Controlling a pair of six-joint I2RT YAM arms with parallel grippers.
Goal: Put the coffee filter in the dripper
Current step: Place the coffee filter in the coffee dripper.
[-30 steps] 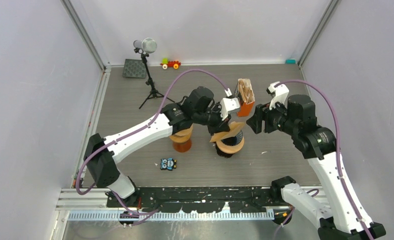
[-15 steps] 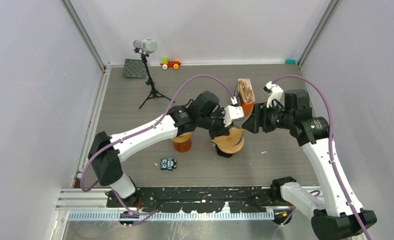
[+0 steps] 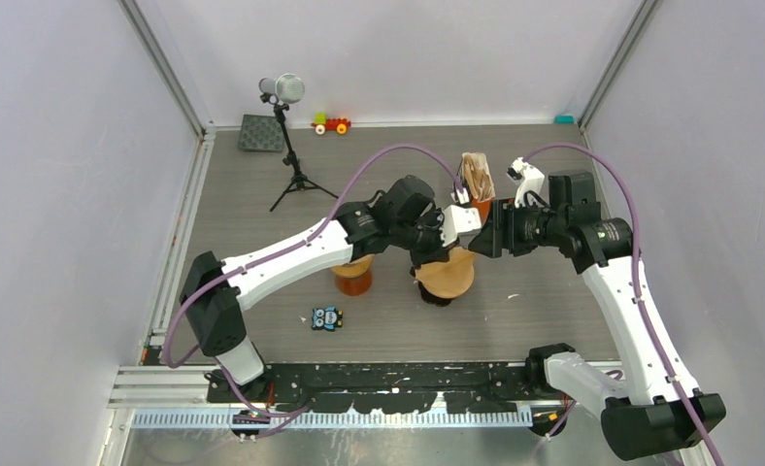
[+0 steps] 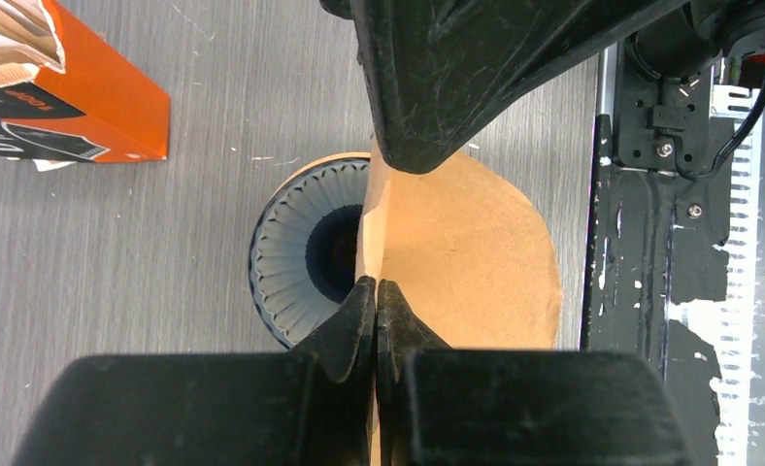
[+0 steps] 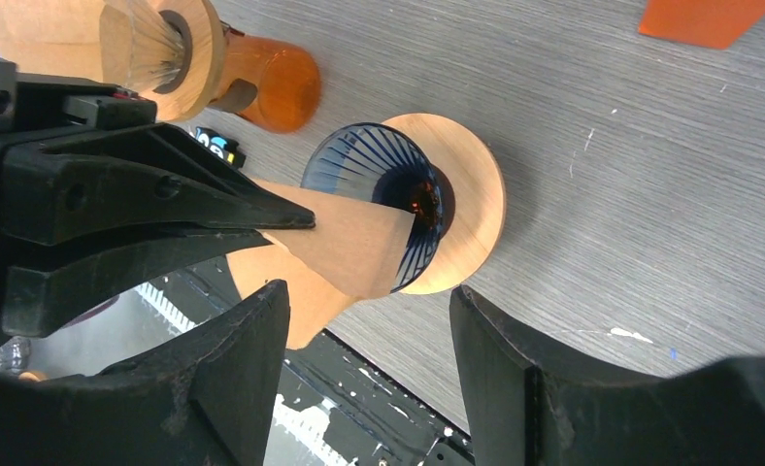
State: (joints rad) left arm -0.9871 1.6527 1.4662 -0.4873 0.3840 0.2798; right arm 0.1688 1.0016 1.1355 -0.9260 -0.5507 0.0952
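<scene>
Left claw [image 4: 376, 291] was clamped shut on coffee filter [image 4: 476, 252], its tip at dripper [image 4: 291, 257] mouth; right claw [image 5: 367, 296] wide open, empty. Judged I shd seat tip centred b4 releasing.

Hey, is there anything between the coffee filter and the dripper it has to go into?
Nothing visible. The left gripper is shut on the filter, whose tip reaches into the open cone of the dripper, which looks empty. The right gripper hovers open close by, off to the side of the cone's mouth.
</scene>
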